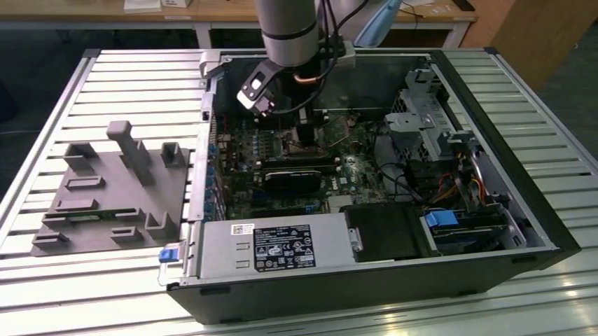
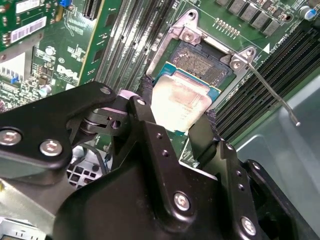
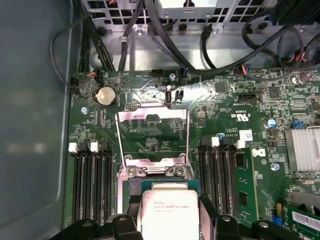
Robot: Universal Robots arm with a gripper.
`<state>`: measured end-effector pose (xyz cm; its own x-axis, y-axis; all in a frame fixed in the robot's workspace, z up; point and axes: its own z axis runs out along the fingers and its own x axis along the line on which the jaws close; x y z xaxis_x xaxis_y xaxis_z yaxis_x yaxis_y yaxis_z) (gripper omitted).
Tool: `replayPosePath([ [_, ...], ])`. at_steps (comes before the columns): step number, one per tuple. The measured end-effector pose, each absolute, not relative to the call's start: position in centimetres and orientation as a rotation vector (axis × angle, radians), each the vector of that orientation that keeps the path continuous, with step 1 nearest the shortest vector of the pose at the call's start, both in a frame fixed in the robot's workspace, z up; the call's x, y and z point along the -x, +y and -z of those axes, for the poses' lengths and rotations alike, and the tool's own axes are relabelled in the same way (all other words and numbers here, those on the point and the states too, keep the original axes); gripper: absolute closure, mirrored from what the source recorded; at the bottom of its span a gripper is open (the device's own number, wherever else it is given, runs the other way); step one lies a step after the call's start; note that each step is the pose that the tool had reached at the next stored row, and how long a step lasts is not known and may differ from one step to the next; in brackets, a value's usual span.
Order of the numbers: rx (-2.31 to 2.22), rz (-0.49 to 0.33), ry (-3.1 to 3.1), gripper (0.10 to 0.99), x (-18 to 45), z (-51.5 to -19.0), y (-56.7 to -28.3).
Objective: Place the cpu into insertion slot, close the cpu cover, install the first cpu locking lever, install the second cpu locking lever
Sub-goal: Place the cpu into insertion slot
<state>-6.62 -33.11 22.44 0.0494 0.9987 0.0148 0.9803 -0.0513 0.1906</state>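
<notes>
Cpu cover (image 3: 152,114) stands open. Tool (image 2: 178,104) clamped on cpu (image 3: 169,212), just over insertion slot (image 2: 200,62); seating seems not finished. Locking lever (image 2: 272,92) unlatched. Left: closing cover, both levers.

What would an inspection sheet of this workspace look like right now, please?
Surface: slatted metal table carrying an open computer case.
Job's things: cpu held at the insertion slot, seating cannot be told; cpu cover lying open.
Clutter: grey moulded fixture beside the case.
Grippers: gripper shut on the cpu.
Cables: black cables looped inside the case.
Surroundings: wooden bench beyond the table.
</notes>
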Motion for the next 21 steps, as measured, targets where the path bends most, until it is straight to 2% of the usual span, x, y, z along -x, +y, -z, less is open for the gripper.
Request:
replayPosePath([
  [21,-2.183,-0.234,2.082,0.549,6.9,-20.6,-32.5],
])
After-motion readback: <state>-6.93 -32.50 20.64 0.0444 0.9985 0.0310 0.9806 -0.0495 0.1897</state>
